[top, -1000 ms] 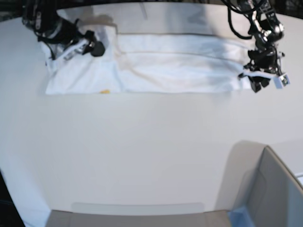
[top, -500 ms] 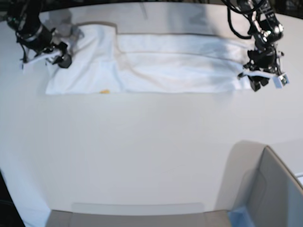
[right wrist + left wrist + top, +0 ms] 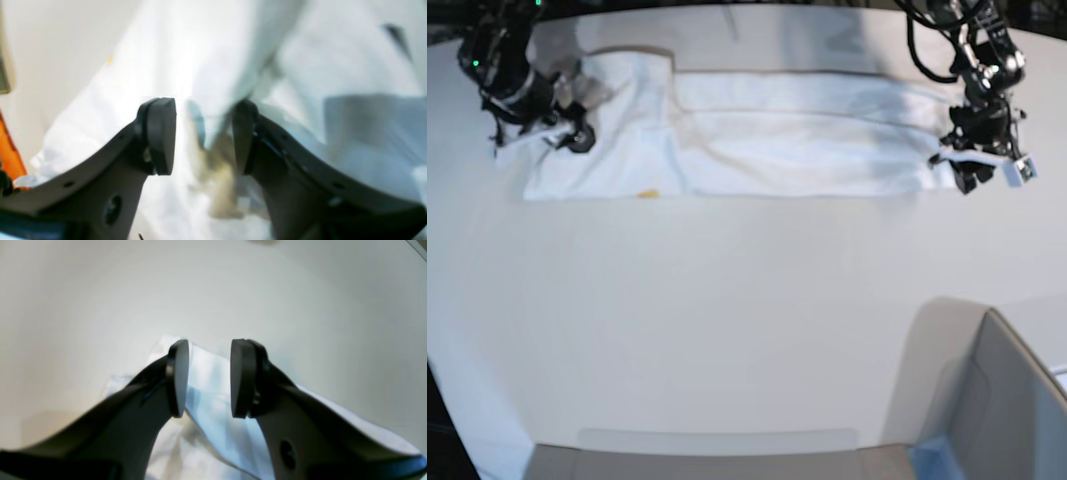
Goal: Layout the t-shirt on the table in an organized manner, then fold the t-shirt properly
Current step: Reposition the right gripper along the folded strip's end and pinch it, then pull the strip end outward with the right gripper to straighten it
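Note:
The white t-shirt [image 3: 757, 135] lies as a long folded strip across the far side of the table [image 3: 727, 320]. A small orange print spot [image 3: 649, 193] shows at its near edge. My right gripper [image 3: 570, 135] is at the shirt's left end; in the right wrist view it [image 3: 203, 135] is open, with a blurred fold of cloth [image 3: 217, 83] between the jaws, and the black tag [image 3: 395, 33] shows beyond. My left gripper [image 3: 968, 176] is at the shirt's right end; in the left wrist view it [image 3: 208, 378] is open over the cloth edge [image 3: 206, 396].
A grey box with a blue corner [image 3: 997, 400] stands at the near right of the table. A flat grey panel [image 3: 717, 455] lies along the near edge. An orange object [image 3: 10, 156] shows at the left edge of the right wrist view.
My right gripper moved left off the shirt's upper left part, then came back a little right and down to its left end. The left arm has not moved.

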`<state>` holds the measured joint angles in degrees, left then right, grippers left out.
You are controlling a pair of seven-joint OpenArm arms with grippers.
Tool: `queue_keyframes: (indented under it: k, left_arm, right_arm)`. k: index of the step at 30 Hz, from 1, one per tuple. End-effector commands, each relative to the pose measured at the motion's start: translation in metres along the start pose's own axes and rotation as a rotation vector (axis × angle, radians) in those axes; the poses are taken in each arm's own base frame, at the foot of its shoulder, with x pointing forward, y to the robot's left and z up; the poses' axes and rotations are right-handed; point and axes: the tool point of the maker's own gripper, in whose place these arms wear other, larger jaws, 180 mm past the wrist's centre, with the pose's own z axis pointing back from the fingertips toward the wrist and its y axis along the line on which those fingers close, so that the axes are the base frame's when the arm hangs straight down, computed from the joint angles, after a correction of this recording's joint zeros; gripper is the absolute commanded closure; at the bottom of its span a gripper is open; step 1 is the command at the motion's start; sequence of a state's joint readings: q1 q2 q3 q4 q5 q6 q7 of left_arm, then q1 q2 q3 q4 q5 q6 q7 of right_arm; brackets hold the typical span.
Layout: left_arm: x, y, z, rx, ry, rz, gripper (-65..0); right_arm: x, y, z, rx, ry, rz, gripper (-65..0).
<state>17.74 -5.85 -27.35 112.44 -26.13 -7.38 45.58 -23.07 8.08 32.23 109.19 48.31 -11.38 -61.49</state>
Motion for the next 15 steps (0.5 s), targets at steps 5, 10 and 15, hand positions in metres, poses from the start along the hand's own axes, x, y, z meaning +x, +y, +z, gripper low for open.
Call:
queue_keyframes:
  k: [5, 10, 15]
  left_arm:
    - [0.013, -0.002, 0.001, -0.007, -0.044, -0.014, -21.9]
    - [0.013, -0.002, 0.001, -0.007, -0.044, -0.014, -21.9]
    - [0.013, -0.002, 0.001, -0.007, -0.044, -0.014, -21.9]
  right_arm:
    - [0.012, 0.01, 0.002, 0.03, -0.036, 0.021, -26.9]
    - [0.016, 0.011, 0.003, 0.03, -0.043, 0.025, -13.0]
    - [0.019, 0.009, 0.003, 0.022, -0.053, 0.024, 0.0]
